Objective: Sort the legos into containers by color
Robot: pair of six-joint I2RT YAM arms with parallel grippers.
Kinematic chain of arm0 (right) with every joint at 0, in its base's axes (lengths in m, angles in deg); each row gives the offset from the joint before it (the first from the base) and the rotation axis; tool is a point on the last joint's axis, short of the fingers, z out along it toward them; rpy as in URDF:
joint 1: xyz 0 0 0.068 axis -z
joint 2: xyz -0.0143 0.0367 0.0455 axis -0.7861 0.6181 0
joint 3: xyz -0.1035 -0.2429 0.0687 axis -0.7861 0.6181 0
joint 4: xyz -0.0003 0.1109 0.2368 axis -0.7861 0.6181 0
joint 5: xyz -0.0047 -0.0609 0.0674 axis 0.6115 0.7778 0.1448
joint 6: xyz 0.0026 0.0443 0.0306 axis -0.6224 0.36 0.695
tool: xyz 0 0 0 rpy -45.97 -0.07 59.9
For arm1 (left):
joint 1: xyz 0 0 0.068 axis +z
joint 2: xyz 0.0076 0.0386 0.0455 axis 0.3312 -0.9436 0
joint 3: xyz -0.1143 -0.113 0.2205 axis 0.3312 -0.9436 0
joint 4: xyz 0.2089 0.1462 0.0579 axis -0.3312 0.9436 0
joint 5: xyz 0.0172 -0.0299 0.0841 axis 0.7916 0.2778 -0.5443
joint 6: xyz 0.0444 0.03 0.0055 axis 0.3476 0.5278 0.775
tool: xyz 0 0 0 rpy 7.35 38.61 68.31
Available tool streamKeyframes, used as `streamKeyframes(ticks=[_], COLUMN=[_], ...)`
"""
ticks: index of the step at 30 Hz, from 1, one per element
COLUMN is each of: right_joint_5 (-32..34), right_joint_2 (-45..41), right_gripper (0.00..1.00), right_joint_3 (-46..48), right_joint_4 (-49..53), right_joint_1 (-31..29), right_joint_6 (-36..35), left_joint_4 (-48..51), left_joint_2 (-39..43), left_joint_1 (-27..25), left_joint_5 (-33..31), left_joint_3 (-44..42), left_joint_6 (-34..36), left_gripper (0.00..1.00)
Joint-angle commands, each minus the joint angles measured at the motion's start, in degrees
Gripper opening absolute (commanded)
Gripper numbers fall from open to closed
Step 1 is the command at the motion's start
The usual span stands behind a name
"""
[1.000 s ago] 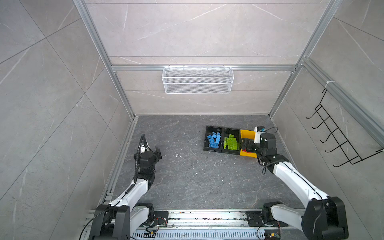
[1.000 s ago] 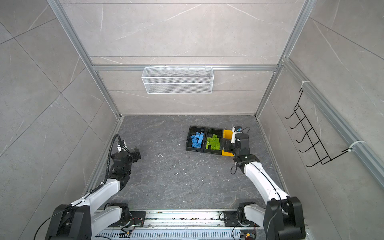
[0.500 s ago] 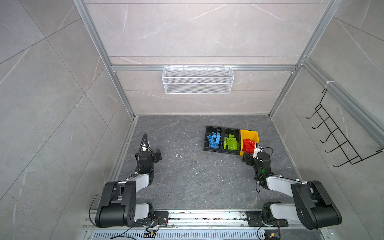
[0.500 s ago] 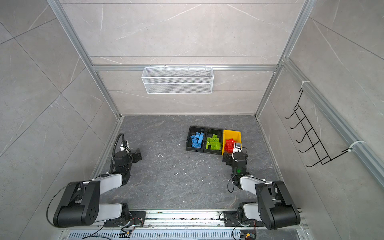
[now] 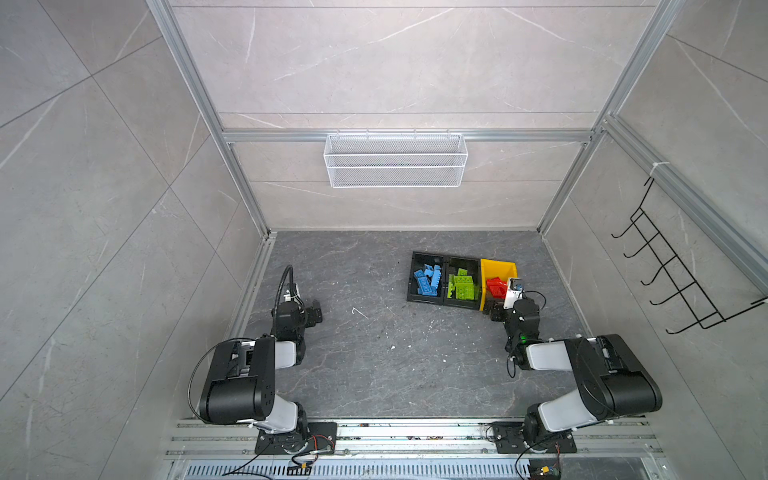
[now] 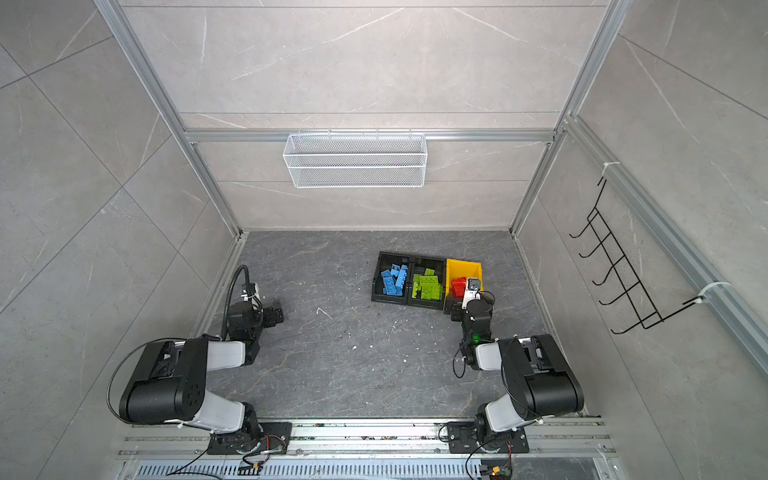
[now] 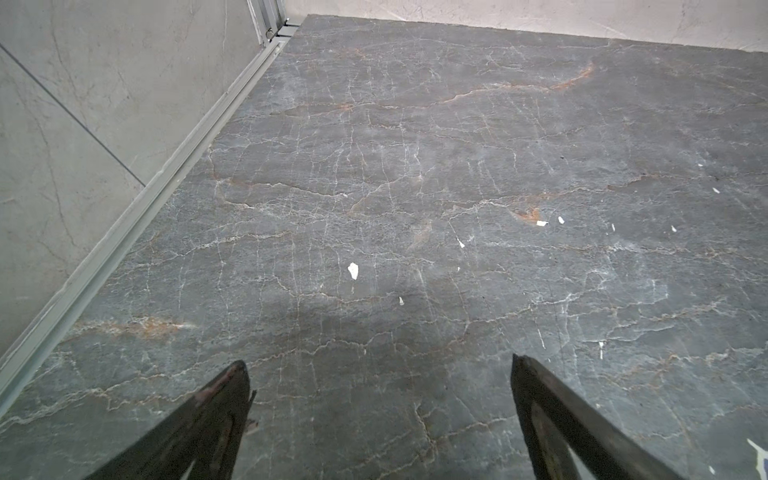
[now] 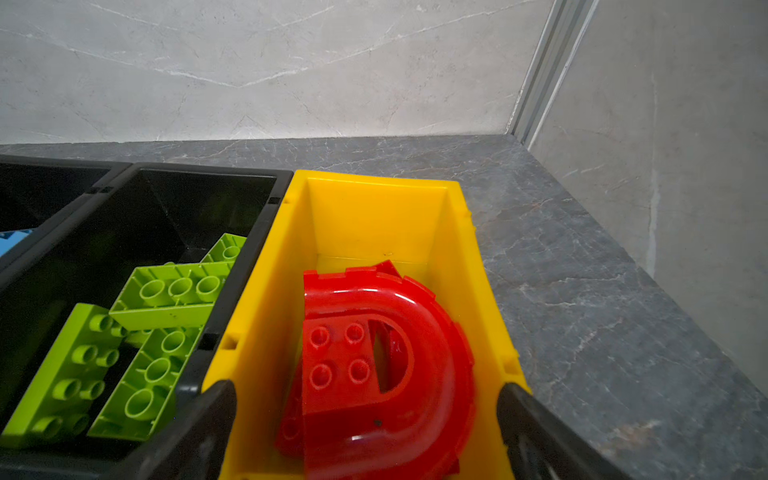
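Note:
Three containers stand side by side at the right back of the floor. A black bin [image 5: 428, 254] holds blue legos [image 5: 428, 280] [image 6: 395, 280]. A second black bin [image 8: 199, 170] holds green legos [image 5: 462, 286] [image 8: 158, 332]. A yellow bin [image 5: 498, 264] [image 8: 374, 216] holds red legos [image 5: 496, 286] [image 8: 374, 353], the top one a curved piece. My right gripper [image 5: 494, 309] [image 8: 365, 388] is open and empty, low at the yellow bin's near end, with a finger by each near corner. My left gripper [image 5: 316, 311] [image 7: 378, 365] is open and empty over bare floor at the left.
A white wire basket [image 5: 395, 160] hangs on the back wall and a black hook rack [image 5: 681, 274] on the right wall. An aluminium rail [image 7: 124, 224] runs along the left wall. White flecks [image 5: 359, 311] dot the dark stone floor. Both arms are folded near the front rail.
Both arms have folded. My right gripper has moved back to the yellow bin's near end, uncovering the red legos. My left gripper has dropped lower.

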Motion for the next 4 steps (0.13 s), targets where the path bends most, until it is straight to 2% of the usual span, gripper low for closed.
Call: streamKeyframes(ticks=[1,4], right_joint_5=[-0.58,-0.59], right_joint_2=[0.33,0.21], right_gripper=[1.00,1.00], right_joint_3=[-0.84,-0.72], right_joint_4=[0.27,0.18], right_joint_1=[0.05,0.05], right_joint_6=[-0.07,-0.03], left_joint_4=[-3.20,-3.21], left_joint_2=[0.33,0.32], left_joint_1=[-0.03,-0.06], left_joint_5=[1.08,1.09], left_joint_3=[1.00,0.98], left_joint_6=[-0.23,-0.22], left_gripper=[1.00,1.00])
